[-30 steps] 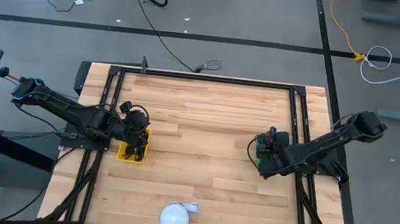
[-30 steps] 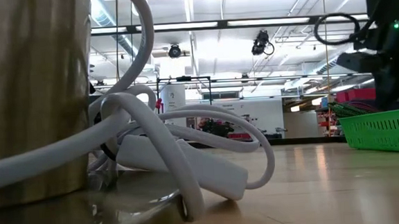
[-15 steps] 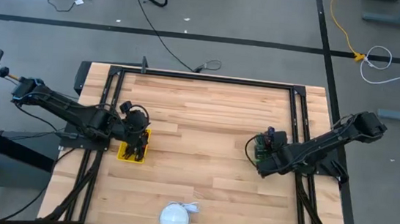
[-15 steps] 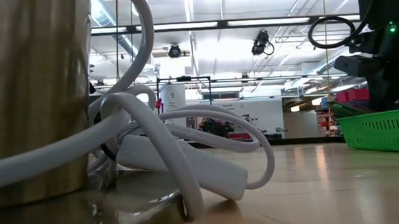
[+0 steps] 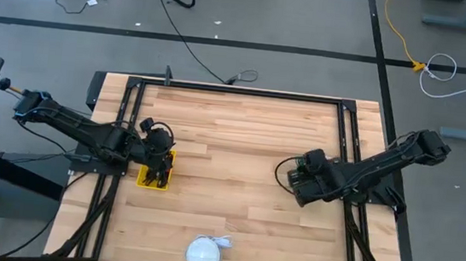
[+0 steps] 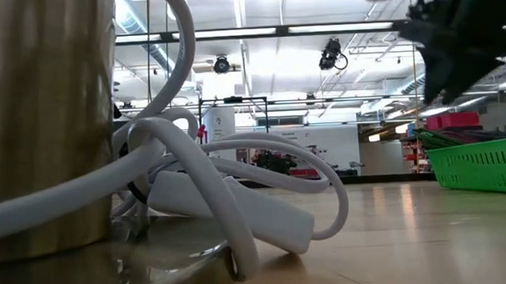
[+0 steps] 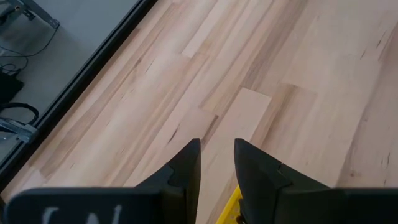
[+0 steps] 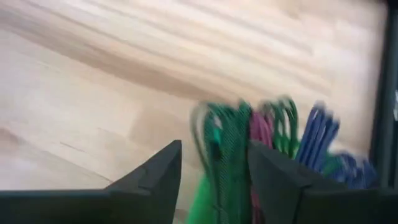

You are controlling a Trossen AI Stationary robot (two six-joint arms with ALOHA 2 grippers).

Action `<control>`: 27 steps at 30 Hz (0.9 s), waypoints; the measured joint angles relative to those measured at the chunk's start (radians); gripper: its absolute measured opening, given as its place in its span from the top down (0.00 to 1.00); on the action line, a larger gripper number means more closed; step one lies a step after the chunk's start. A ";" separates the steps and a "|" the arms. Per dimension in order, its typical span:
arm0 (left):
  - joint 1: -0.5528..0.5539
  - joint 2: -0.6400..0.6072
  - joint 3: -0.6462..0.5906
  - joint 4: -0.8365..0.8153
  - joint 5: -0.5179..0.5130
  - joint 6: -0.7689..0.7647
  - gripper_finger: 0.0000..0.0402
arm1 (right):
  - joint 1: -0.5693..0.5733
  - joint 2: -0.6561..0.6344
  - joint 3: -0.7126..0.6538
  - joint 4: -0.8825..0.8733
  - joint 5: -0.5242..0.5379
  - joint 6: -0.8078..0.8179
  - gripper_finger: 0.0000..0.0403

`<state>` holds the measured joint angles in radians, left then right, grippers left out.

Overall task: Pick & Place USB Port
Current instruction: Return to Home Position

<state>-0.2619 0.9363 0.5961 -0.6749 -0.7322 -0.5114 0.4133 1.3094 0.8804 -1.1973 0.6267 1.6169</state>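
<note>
Both pairs of jaws are open and empty, the right gripper (image 8: 214,149) above the green basket (image 6: 492,163), the left gripper (image 7: 216,149) well away from it. We fear a cable (image 8: 314,134) inside the basket may snag on the right gripper and get pulled out.

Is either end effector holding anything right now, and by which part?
Nothing is held. The left end effector, over the yellow basket, and the right end effector, near the green basket, both gape empty.
</note>
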 joint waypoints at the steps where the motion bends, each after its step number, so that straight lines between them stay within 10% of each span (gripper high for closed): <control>1: 0.000 0.000 0.000 0.003 0.000 0.000 0.74 | 0.000 0.000 0.017 0.001 0.020 -0.027 0.54; 7: 0.000 0.000 0.000 0.076 -0.043 0.012 0.74 | 0.000 0.000 0.137 0.067 0.146 -0.212 0.49; 16: 0.000 0.000 0.000 0.287 -0.120 0.115 0.74 | -0.015 0.000 0.225 0.568 0.361 -0.919 0.50; 27: 0.074 0.000 0.125 0.757 0.042 0.636 0.74 | -0.241 0.001 0.197 1.385 -0.088 -1.693 0.49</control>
<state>-0.1880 0.9360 0.7212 0.0822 -0.6904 0.1251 0.1719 1.3102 1.0775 0.1878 0.5391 -0.0759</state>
